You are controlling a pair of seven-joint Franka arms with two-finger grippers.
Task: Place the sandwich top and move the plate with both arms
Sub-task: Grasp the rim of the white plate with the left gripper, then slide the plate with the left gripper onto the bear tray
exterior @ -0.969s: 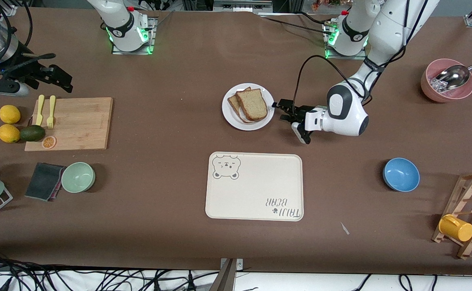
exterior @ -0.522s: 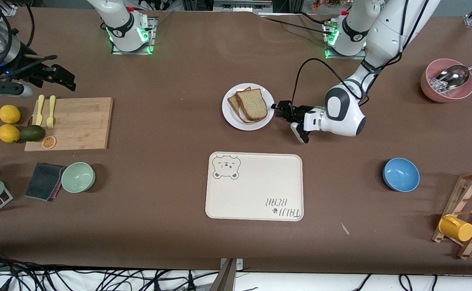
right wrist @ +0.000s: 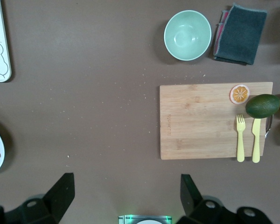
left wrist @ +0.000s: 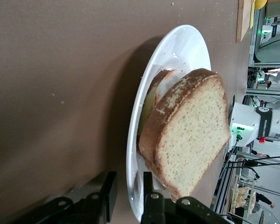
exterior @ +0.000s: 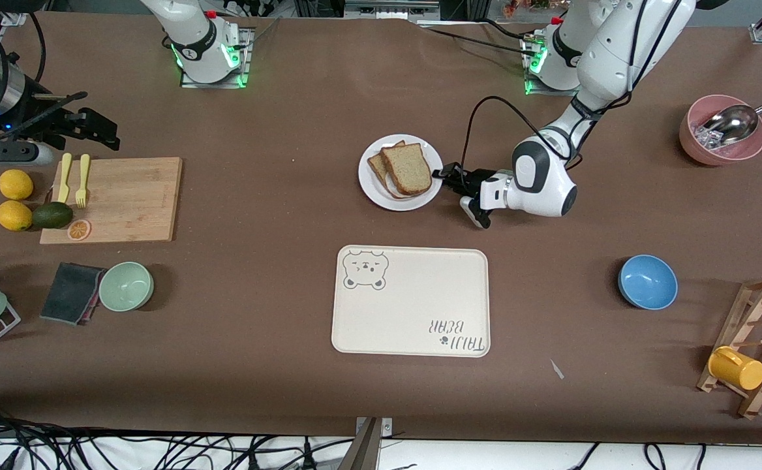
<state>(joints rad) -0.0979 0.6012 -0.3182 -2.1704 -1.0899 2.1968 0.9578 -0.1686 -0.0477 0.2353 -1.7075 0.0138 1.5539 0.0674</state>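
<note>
A robotics lab is posing as a kitchen: two white jointed arms (exterior: 606,46) are standing bolted to a brown tabletop (exterior: 276,196), with loose black cables (exterior: 61,447) trailing along its edge.

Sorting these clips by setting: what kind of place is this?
Probably a robotics lab with a mock kitchen tabletop. Two arms are bolted to a brown table with cables along its edge, among kitchen props: a plate of bread, a bamboo cutting board and a bear-print tray.
</note>
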